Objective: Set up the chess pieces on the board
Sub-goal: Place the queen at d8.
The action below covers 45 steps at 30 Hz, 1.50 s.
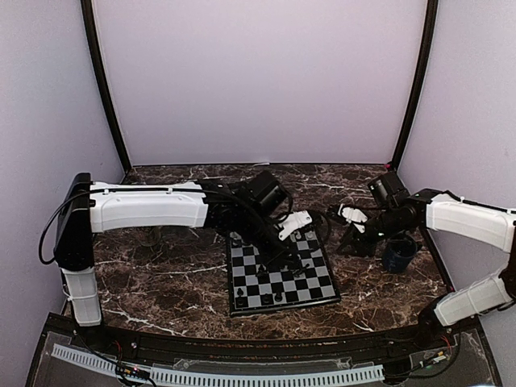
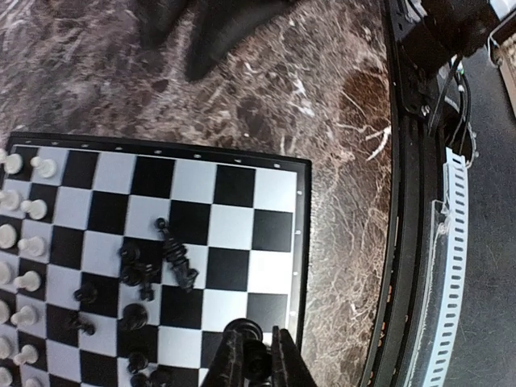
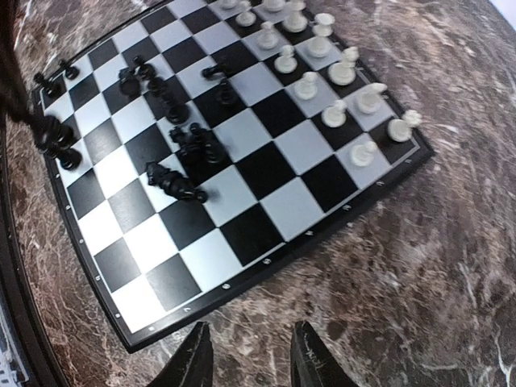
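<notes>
Pinching a black chess piece point(image 2: 255, 359) over the board point(image 2: 234, 226) edge squares: left pincer point(image 2: 256, 343) | right pincer point(image 3: 250, 363) spread, empty, above the surface point(image 3: 451, 242) beside the board | white pieces point(image 3: 322, 81) lining one board edge

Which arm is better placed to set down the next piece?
Left. The left hand is over the board, shut on a black piece. The right hand is open and empty, off the board above the marble table.

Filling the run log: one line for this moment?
left gripper: shut on black piece above board | right gripper: open, empty, beside board | white pieces: rows standing | other black pieces: jumbled, some toppled
</notes>
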Each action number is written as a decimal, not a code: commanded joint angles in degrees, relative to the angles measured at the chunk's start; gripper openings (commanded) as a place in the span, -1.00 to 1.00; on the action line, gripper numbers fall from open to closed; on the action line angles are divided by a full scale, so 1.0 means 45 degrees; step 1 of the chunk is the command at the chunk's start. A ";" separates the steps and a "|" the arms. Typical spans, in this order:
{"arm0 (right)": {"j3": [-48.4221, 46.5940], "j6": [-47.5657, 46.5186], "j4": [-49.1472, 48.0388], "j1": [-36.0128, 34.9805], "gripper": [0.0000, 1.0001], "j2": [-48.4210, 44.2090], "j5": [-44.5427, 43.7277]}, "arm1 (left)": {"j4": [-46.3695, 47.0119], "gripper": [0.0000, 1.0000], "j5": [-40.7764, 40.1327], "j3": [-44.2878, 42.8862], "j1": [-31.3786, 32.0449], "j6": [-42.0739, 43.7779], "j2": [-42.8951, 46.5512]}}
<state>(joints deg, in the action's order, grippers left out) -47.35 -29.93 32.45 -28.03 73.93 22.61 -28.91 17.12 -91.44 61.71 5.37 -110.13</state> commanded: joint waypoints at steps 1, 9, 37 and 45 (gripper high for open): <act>0.0216 0.0688 -0.0775 0.1033 -0.28 -0.0779 0.0534 | -0.1298 -0.78 -0.0137 -0.0978 0.0781 0.1183 -0.1004; 0.0443 0.0731 -0.0920 0.1616 -0.26 -0.1180 0.0859 | -0.1480 -0.77 -0.0742 -0.0933 0.1256 0.1149 -0.1771; 0.0403 0.0458 -0.0864 0.1653 -0.26 -0.0469 0.1234 | -0.1097 -0.63 -0.1051 -0.0735 0.1286 0.1107 -0.2362; 0.0255 0.0475 -0.0811 0.1658 -0.23 -0.0219 0.1312 | -0.1450 -0.40 -0.1237 -0.1117 0.1286 0.1117 -0.2291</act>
<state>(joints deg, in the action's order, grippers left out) -46.00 -27.57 29.61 -20.93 72.34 27.27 -33.78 12.36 -94.78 67.51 9.96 -120.79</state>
